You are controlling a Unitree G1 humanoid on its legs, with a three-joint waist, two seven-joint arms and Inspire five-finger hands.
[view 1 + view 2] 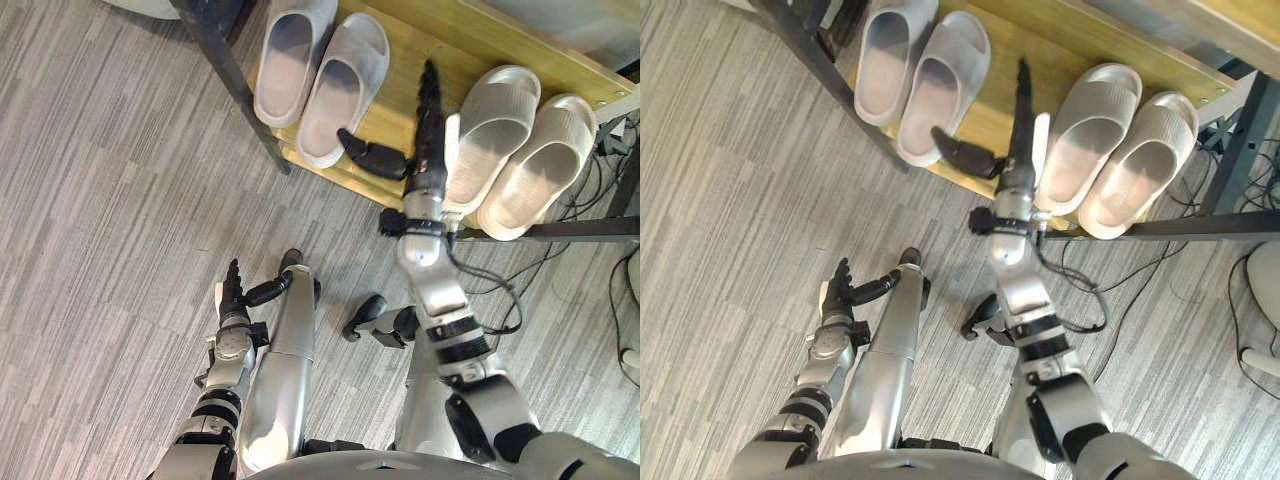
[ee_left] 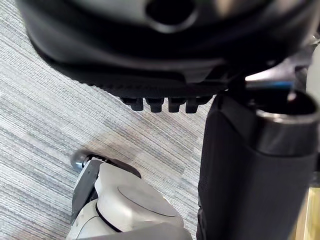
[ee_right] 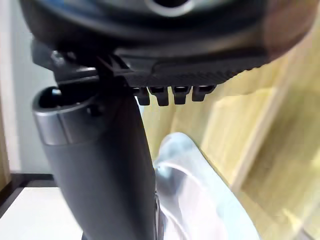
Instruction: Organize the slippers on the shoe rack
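A wooden shoe rack shelf [image 1: 400, 70] holds two pairs of slippers side by side. The pale grey pair [image 1: 345, 85] lies on the left and the cream ribbed pair [image 1: 490, 130] on the right, toes away from me. My right hand [image 1: 428, 150] reaches over the shelf between the pairs. It is open, its straight fingers [image 1: 430, 95] lying along the inner edge of the nearest cream slipper and its thumb [image 1: 372, 156] spread toward the grey pair. The right wrist view shows a slipper [image 3: 200, 195] just past the thumb. My left hand [image 1: 234, 296] hangs open low over the carpet.
The rack's black frame leg [image 1: 235, 80] slants down at the left and a black bar [image 1: 570, 230] runs along the right front. Cables [image 1: 610, 170] lie on the floor at the right of the rack. Grey striped carpet [image 1: 110, 250] covers the floor.
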